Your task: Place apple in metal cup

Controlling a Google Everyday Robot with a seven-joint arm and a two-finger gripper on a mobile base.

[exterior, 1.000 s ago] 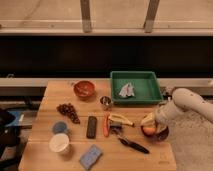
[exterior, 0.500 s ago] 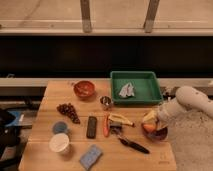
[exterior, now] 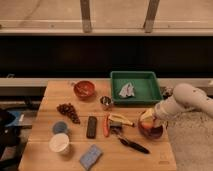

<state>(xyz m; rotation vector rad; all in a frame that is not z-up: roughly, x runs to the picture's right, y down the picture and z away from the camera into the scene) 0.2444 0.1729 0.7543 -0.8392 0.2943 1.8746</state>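
Note:
The apple [exterior: 146,121], yellow-orange with a reddish side, sits at the table's right edge in or just over a dark red bowl [exterior: 151,132]. My gripper [exterior: 153,118] comes in from the right on the white arm [exterior: 186,98] and is right at the apple, touching or partly covering it. The metal cup [exterior: 106,102], small and shiny, stands upright near the table's middle. It is left of the apple and just in front of the green tray's left corner, well apart from the gripper.
A green tray [exterior: 145,79] with a crumpled white cloth [exterior: 126,90] is at the back right. An orange-red bowl [exterior: 84,89], grapes [exterior: 68,111], black remote [exterior: 92,126], banana [exterior: 120,119], black tool [exterior: 132,145], white cup [exterior: 59,143] and blue sponge [exterior: 90,156] lie across the table [exterior: 55,95].
The arm has risen slightly while the gripper stays at the apple over the dark red bowl. The bowl has moved slightly to the left and back; nothing else on the table has moved.

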